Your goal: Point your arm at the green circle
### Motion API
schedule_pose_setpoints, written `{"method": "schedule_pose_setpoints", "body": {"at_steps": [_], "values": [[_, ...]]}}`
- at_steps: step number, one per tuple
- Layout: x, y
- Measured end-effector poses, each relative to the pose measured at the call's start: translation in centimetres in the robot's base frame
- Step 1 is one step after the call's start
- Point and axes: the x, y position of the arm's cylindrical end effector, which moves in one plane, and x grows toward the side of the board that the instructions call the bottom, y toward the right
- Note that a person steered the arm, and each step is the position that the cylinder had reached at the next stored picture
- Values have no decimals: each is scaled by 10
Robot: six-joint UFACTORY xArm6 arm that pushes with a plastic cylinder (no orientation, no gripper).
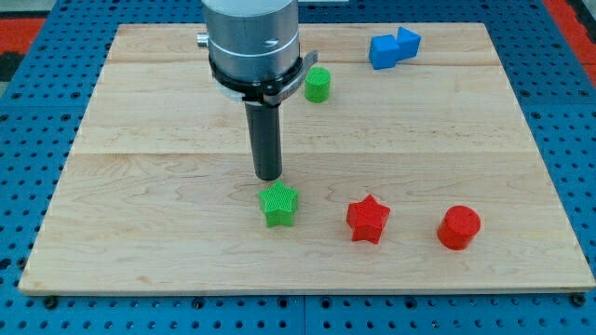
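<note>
The green circle [318,84], a short green cylinder, stands near the view's top, just right of the arm's grey body. My tip [268,177] is at the board's middle, well below and left of the green circle. It stands just above the green star [279,204], with a small gap between them.
A red star [368,219] and a red cylinder [458,227] lie at the view's lower right. A blue cube and a blue triangular block [393,47] sit at the top right. The wooden board [140,186] lies on a blue pegboard.
</note>
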Motion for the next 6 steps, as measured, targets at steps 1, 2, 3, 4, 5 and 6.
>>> {"method": "schedule_pose_setpoints", "body": {"at_steps": [1,2,3,4,5,6], "values": [[33,-2],[53,0],[18,2],[-38,63],[-79,122],[-130,105]]}}
